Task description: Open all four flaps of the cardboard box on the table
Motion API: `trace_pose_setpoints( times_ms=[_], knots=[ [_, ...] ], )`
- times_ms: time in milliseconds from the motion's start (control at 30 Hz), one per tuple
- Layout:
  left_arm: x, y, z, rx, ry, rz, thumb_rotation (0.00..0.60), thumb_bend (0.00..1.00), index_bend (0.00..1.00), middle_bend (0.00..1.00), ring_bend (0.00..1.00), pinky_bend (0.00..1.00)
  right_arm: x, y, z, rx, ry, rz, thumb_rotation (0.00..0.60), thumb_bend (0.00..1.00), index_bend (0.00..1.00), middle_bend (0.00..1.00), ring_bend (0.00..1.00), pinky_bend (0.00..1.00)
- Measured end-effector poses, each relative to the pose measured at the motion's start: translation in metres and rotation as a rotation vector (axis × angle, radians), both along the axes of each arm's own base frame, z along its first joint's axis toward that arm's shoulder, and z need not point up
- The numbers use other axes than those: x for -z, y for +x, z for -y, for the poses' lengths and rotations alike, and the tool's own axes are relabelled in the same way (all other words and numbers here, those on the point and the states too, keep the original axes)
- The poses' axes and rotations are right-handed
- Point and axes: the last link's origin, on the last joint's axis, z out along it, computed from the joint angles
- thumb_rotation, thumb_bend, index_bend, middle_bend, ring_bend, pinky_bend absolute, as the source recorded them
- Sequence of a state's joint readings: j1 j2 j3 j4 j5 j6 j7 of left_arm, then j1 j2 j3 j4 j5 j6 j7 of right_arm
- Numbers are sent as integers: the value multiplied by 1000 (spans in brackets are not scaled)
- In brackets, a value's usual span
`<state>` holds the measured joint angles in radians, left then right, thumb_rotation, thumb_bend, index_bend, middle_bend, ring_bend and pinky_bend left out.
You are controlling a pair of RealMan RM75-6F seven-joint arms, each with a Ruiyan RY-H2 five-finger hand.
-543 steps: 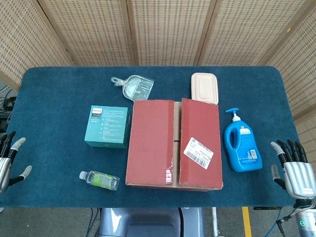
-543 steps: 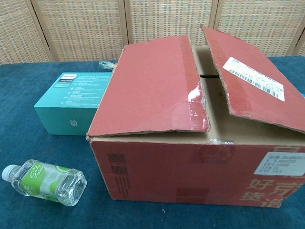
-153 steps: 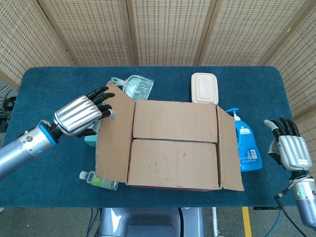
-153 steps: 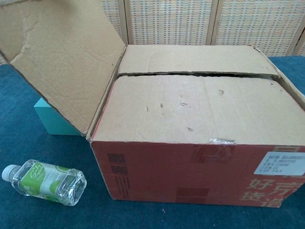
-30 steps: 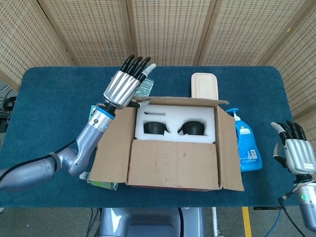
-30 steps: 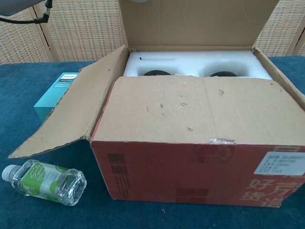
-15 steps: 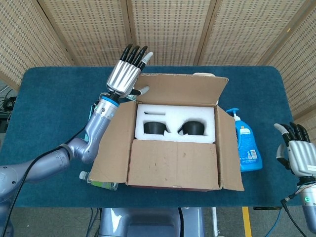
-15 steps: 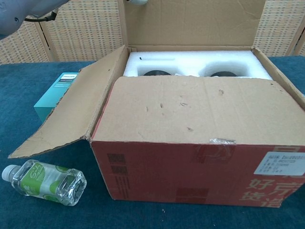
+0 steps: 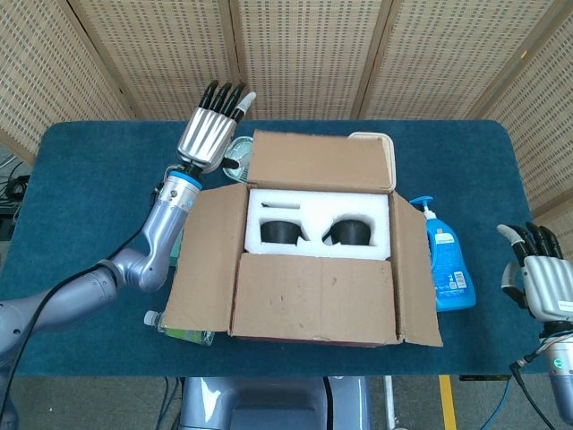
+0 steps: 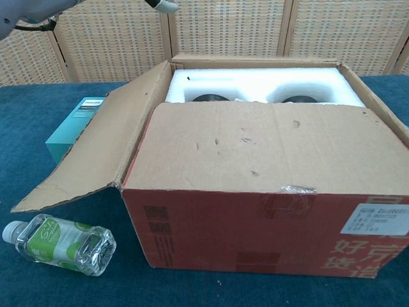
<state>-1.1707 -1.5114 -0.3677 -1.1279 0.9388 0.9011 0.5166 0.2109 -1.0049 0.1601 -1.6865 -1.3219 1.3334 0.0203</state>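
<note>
The cardboard box (image 9: 313,339) stands mid-table, its red front (image 10: 255,224) close to the chest camera. The far flap (image 9: 322,161) lies folded back beyond the far wall. The left flap (image 9: 208,260) and right flap (image 9: 414,269) hang outward. The near flap (image 9: 313,296) lies flat over the near half of the opening (image 10: 268,147). White foam (image 9: 318,210) with two dark round items shows in the far half. My left hand (image 9: 211,130) hovers off the far left corner, fingers straight and apart, touching nothing. My right hand (image 9: 542,285) is held at the table's right edge, empty.
A blue detergent bottle (image 9: 445,260) lies just right of the box. A teal carton (image 10: 80,121) and a small water bottle (image 10: 61,243) sit on the left. A beige lidded container (image 9: 382,137) and a clear plastic scoop (image 9: 237,148) peek from behind the far flap.
The far flap has dropped from upright to folded back behind the box. My left hand has drawn away to the left and rear. The right hand stays put.
</note>
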Motion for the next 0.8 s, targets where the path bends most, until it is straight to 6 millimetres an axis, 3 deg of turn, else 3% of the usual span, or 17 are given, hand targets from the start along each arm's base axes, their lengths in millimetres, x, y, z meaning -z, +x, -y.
trace_pose_setpoints(
  times_ms=[233, 400, 567, 733, 800],
  knots=[
    [-16, 6, 22, -4, -131, 24, 358, 355, 6, 0, 0, 0, 1, 2, 1, -6, 4, 2, 600, 825, 132, 158, 0, 19],
    [-28, 4, 49, -22, -271, 47, 360, 419, 90, 9, 0, 0, 4, 3, 0, -12, 11, 4, 600, 824, 132, 158, 0, 19],
    [-28, -8, 75, -55, -401, 86, 355, 383, 186, 33, 0, 0, 5, 4, -2, -12, 15, 6, 600, 823, 132, 158, 0, 19],
    [-18, -16, 91, -58, -468, 93, 214, 330, 277, 39, 0, 0, 5, 3, -4, -10, 11, 7, 600, 825, 132, 158, 0, 19],
    [-14, -19, 96, -62, -493, 104, 198, 321, 300, 39, 0, 0, 4, 4, -5, -11, 9, 8, 600, 824, 132, 158, 0, 19]
  ],
)
